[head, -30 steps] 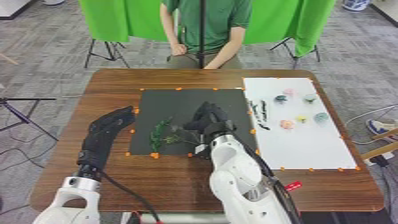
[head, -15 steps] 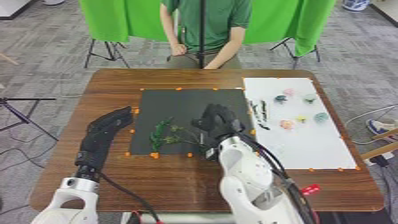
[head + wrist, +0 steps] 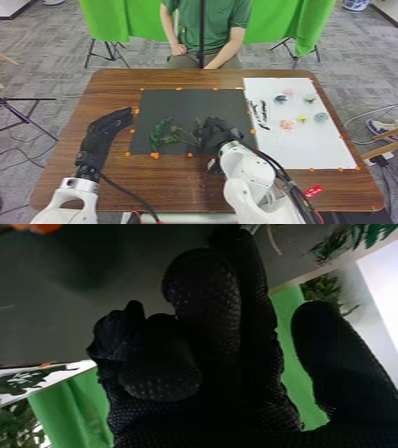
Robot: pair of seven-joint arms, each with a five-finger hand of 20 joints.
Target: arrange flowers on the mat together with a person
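My right hand (image 3: 216, 132) is over the right part of the dark mat (image 3: 182, 102), beside the thin sprig (image 3: 184, 133). Left of that sprig, a leafy green stem (image 3: 160, 134) lies on the mat. In the right wrist view, the right hand (image 3: 213, 339) has its longer fingers extended, others bent loosely, and its thumb apart; nothing is seen pinched. My left hand (image 3: 109, 123) stays at the mat's left edge with straight fingers. Pink (image 3: 286, 124), yellow (image 3: 302, 118) and teal (image 3: 321, 116) flowers lie on the white sheet (image 3: 302, 150).
More flower heads, pink (image 3: 288, 92), blue (image 3: 281, 98) and pale green (image 3: 310, 98), lie farther back on the white sheet. Dark slender pieces (image 3: 258, 114) lie near its left edge. Orange tape (image 3: 155, 155) marks the mat's edges.
My right hand has drawn back toward the robot, away from the mat's middle, and its arm has shifted to the right. The left hand and the flowers have stayed put.
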